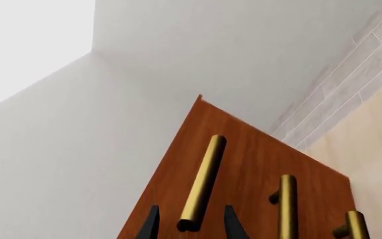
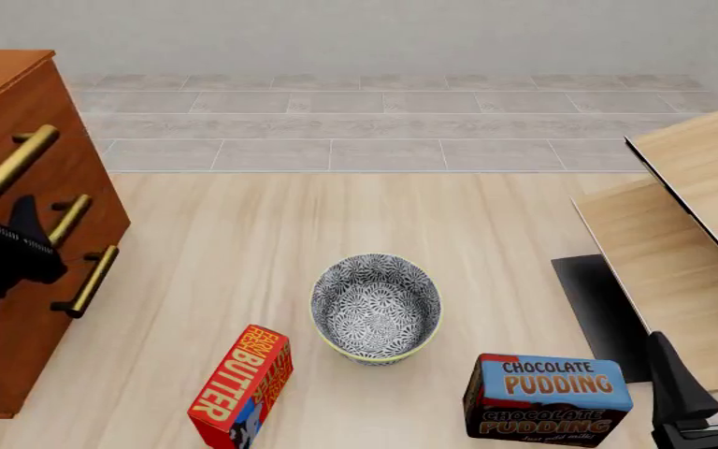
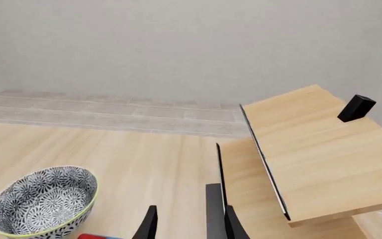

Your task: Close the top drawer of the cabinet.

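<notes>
- top drawer point(image 2: 16, 126) at cabinet point(image 2: 48, 243) top, far left of bowl point(image 2: 377, 307); handle point(image 2: 12, 161) sticks out further than the lower ones, so it looks partly open
- drawer front faces toward bowl; handle's long axis runs along the front, level
- left hand point(image 1: 189, 225) released, fingers straddle handle end, not clenched
- step: lined up to push; next needs a straight shove into cabinet
- right hand point(image 3: 188, 223) released, idle near pudding box point(image 2: 549, 395)

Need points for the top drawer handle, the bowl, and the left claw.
top drawer handle point(image 1: 203, 183): left wrist view, middle of the brass bar.
bowl point(image 2: 377, 306): front view, patterned inside.
left claw point(image 1: 189, 225): left wrist view, midway between the two dark fingertips, which straddle the bar's end.
</notes>
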Robot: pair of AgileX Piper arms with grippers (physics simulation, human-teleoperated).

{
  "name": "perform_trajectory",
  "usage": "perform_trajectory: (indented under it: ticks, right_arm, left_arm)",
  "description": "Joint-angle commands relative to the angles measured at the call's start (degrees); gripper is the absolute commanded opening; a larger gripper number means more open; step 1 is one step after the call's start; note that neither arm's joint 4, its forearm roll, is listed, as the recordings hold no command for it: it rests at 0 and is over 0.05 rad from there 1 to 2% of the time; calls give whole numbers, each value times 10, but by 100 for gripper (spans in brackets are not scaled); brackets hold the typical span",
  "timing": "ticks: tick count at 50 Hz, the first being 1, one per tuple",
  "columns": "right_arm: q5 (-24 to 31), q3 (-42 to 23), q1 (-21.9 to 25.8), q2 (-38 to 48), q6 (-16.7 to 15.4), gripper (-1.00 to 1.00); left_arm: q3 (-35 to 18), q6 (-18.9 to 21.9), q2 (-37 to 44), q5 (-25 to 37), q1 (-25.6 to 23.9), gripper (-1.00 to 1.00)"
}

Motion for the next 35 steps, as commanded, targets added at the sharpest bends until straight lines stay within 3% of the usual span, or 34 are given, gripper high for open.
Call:
perform_trajectory:
  ticks: [1, 35]
  right_arm:
    - [-1, 0, 0, 0, -2, 100]
    - [-9, -1, 1, -1, 14, 100]
  left_arm:
    - [6, -2, -3, -6, 30, 100]
    - [19, -6, -20, -6, 92, 100]
